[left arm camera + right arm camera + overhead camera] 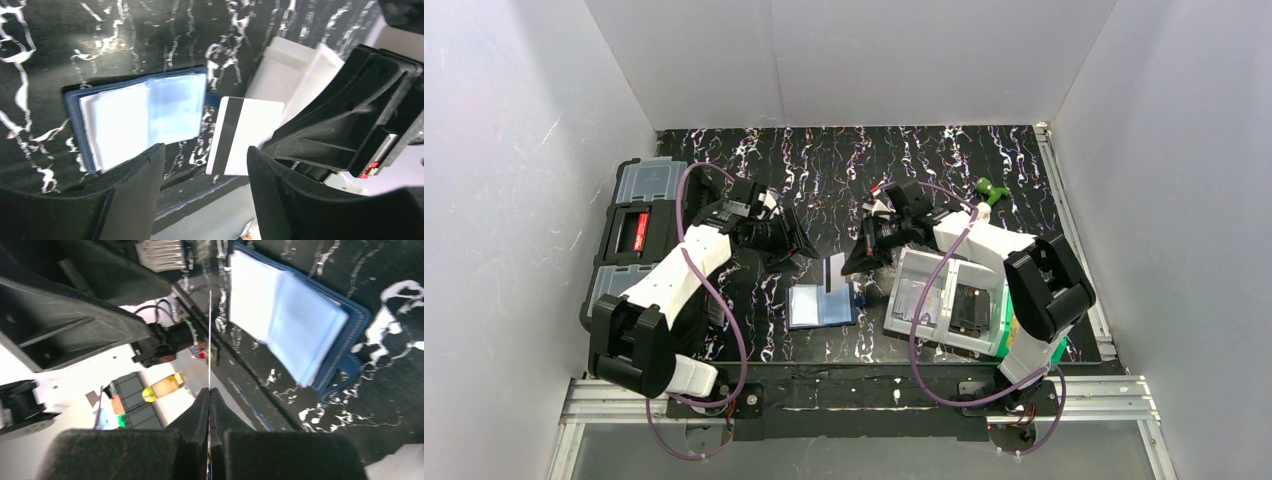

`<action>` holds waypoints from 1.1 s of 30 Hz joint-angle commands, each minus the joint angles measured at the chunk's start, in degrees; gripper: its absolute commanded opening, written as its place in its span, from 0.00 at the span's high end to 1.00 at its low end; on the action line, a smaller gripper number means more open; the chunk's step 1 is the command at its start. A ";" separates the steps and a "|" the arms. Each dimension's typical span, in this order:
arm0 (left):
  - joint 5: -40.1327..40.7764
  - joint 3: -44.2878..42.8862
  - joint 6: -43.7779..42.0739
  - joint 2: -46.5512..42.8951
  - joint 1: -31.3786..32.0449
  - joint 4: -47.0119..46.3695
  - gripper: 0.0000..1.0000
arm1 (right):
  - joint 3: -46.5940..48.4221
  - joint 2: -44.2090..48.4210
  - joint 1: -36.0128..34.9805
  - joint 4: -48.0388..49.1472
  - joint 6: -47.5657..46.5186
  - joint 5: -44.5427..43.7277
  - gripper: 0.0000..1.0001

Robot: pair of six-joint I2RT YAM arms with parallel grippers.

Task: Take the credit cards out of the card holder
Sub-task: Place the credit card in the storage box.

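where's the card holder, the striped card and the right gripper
card holder (150, 112), left wrist view, clear sleeves
striped card (255, 135), left wrist view, white face
right gripper (209, 392), right wrist view, between its fingertips

Left arm (674, 280) and right arm (989, 240): white shells, black joints, purple cables (913, 330) looping along each. Left gripper (205, 150) and right gripper (209, 390) are matte black wedges.

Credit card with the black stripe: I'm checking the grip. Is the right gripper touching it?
Touching. The right wrist view shows the credit card edge-on, pinched between the right gripper's shut fingertips.
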State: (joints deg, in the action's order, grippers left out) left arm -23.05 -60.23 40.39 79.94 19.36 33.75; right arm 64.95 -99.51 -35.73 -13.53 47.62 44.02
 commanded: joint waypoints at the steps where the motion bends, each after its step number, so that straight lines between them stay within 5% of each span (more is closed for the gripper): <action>1: -9.73 1.70 3.85 -4.39 -1.48 -6.37 0.40 | 1.09 3.14 1.29 9.47 7.28 8.76 0.99; 12: -20.07 6.53 14.03 -6.38 -2.83 -21.39 0.52 | -1.31 3.55 2.16 25.84 20.07 14.55 0.99; 15: -21.27 7.33 16.04 -6.68 -3.02 -24.50 0.69 | -1.32 3.60 2.16 26.18 20.47 14.65 0.99; 18: -21.98 7.85 17.42 -6.67 -3.10 -26.71 1.00 | -1.40 3.91 2.16 26.31 20.55 14.53 0.98; 21: -22.09 9.02 19.56 -6.71 -3.07 -29.84 1.00 | -2.57 4.37 2.16 29.39 22.90 14.19 0.62; 23: -21.78 10.06 21.42 -6.69 -3.04 -32.79 1.00 | -3.89 4.61 2.16 33.48 25.81 14.25 0.47; 33: -14.95 13.95 29.61 -7.53 -1.23 -45.43 1.00 | -11.32 5.39 2.18 50.13 38.89 11.01 0.48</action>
State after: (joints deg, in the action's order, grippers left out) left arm -40.95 -47.18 66.53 74.87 16.81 -5.69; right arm 55.61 -96.66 -33.45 26.24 79.86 56.37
